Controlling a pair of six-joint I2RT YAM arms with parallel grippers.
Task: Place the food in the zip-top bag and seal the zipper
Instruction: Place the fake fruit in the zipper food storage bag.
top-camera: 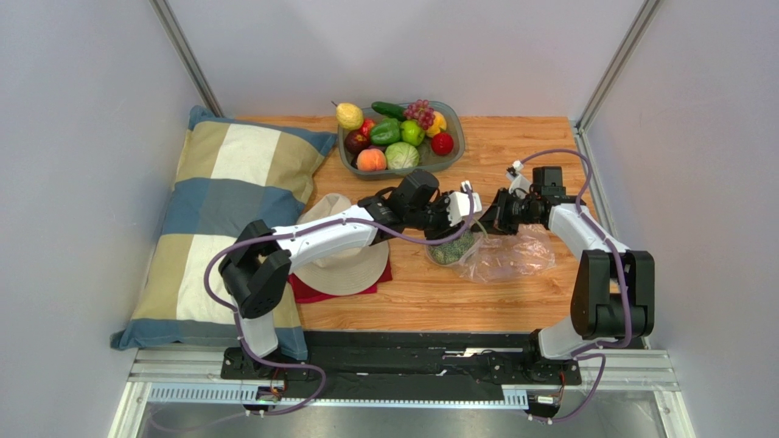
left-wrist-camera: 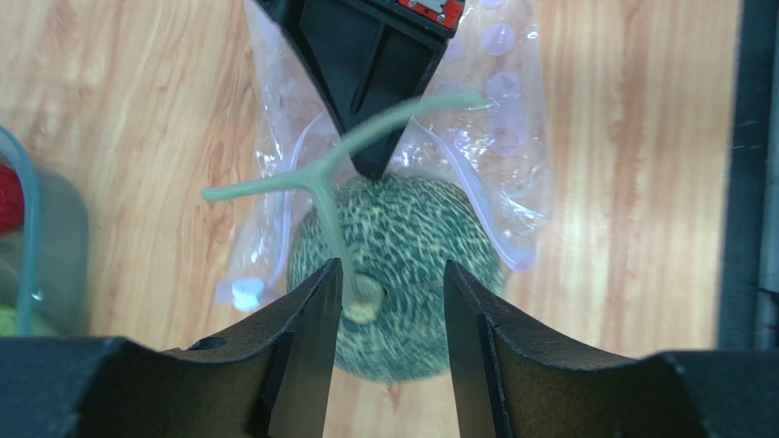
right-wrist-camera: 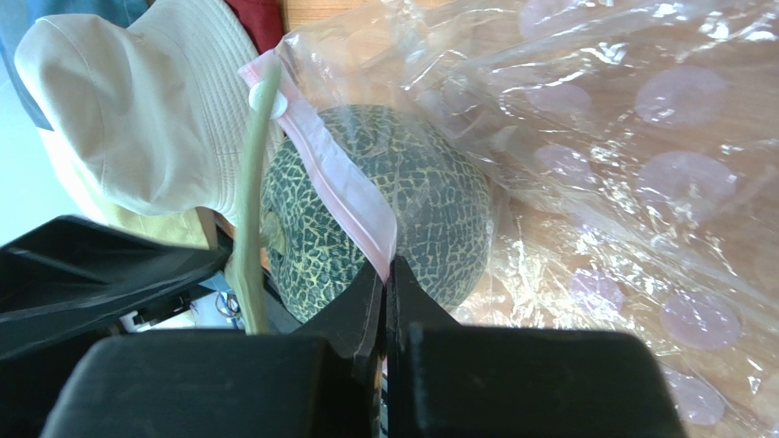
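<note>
wooden table (top-camera: 512,151), pillow (top-camera: 219,201) and hat (top-camera: 343,265) at left: the left gripper (left-wrist-camera: 391,274), jaws apart and holding nothing, straddles the stem (left-wrist-camera: 338,164) end of the melon (left-wrist-camera: 411,228), which lies in the bag (left-wrist-camera: 512,119) mouth at mid-table. light, stiff and round, it likely rolls; best taken across its body. right gripper (right-wrist-camera: 386,274) is pinched tight on the zipper (right-wrist-camera: 338,182), holding the limp edge up.
</note>
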